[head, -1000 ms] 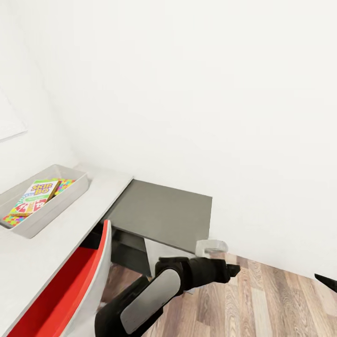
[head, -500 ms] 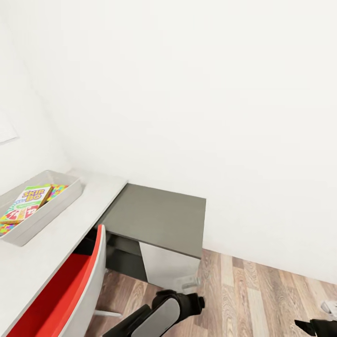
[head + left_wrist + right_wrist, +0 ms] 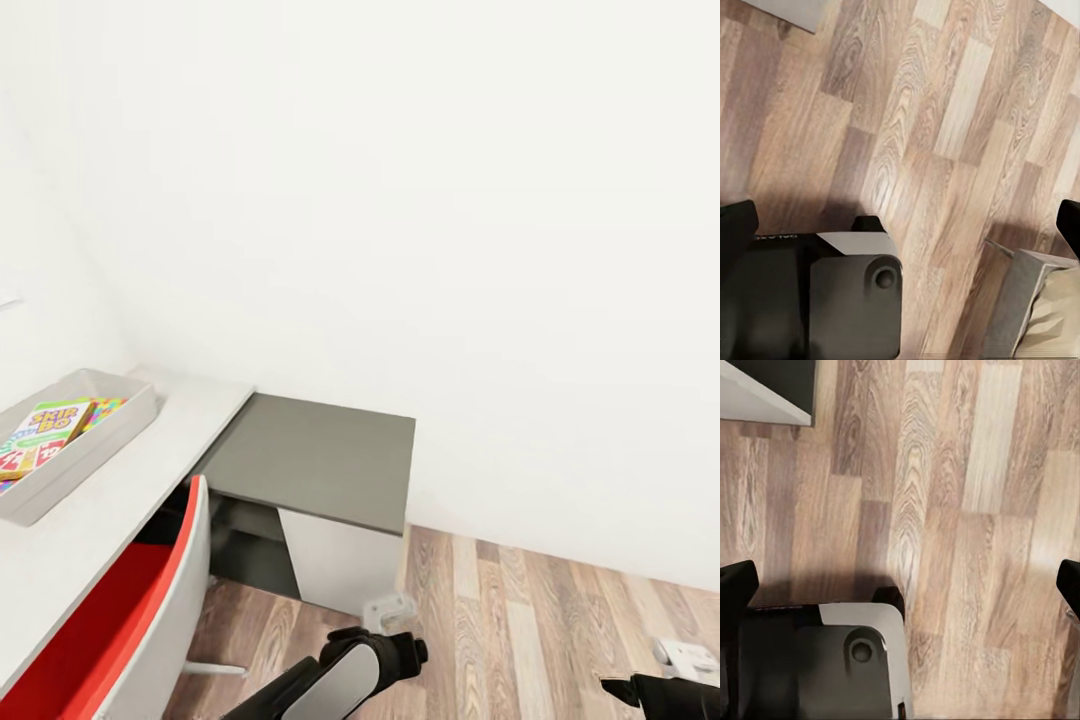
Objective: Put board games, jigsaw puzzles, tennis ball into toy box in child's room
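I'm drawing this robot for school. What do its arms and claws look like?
The left arm is black with a smooth light-grey panel along its top. The right gripper ends in a black pointed tip. In the wrist views, each finger is black.

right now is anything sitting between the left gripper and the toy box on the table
Yes. The left gripper hangs low over the wood floor, and the red chair, tucked against the white table, stands between it and the toy box, which already holds a board game.
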Motion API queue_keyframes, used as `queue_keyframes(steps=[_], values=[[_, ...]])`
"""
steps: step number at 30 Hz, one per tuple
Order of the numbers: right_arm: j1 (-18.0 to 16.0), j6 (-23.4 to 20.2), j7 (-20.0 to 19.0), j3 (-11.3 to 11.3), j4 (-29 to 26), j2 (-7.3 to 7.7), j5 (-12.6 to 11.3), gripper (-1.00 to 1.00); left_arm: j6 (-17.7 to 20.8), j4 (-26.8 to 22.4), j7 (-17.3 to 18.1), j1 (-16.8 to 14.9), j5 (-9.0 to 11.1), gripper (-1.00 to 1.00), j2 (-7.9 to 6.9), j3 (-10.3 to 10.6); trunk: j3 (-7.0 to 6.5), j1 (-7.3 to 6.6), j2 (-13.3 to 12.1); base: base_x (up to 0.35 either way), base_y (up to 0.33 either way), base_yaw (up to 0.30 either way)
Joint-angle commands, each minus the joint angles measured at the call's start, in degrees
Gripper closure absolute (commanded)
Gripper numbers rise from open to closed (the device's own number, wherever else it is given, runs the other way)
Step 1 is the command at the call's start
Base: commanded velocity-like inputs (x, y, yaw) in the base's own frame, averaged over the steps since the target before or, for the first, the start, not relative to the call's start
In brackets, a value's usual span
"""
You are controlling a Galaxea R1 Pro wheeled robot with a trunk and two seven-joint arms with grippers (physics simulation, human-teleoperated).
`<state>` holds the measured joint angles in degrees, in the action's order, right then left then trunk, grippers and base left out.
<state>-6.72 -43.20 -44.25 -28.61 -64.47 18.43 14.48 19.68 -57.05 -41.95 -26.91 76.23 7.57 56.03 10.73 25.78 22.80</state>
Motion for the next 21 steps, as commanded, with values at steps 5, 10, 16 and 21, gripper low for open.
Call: queue_keyframes(steps=[5,10,16,21], values=[[-0.79,0.13,-0.22,-0.05,1.47,-0.11,0.62,-1.00,0.10,0.12,-0.37,-0.07,0.25,-1.00,-0.05,0.05,-0.35,0.01,0.13,-0.292,-0.153,-0.105],[-1.76,0.38,3.00,0.22,5.35,-1.35,0.69,-1.00,0.09,1.90,-0.35,-0.07,0.26,-1.00,-0.06,0.05,-0.82,0.01,0.13,-0.298,-0.158,-0.105],[-5.51,16.14,14.92,12.33,27.72,-4.83,0.79,-1.00,-0.12,25.26,0.22,0.82,0.46,-1.00,-0.42,0.06,-1.38,0.01,0.13,-0.210,-0.109,-0.099],[-5.71,19.82,23.40,13.62,36.06,-6.83,0.85,-1.00,-0.05,28.90,5.02,3.81,0.75,-1.00,-2.27,-0.15,-1.85,0.01,0.13,-0.038,-0.018,-0.072]])
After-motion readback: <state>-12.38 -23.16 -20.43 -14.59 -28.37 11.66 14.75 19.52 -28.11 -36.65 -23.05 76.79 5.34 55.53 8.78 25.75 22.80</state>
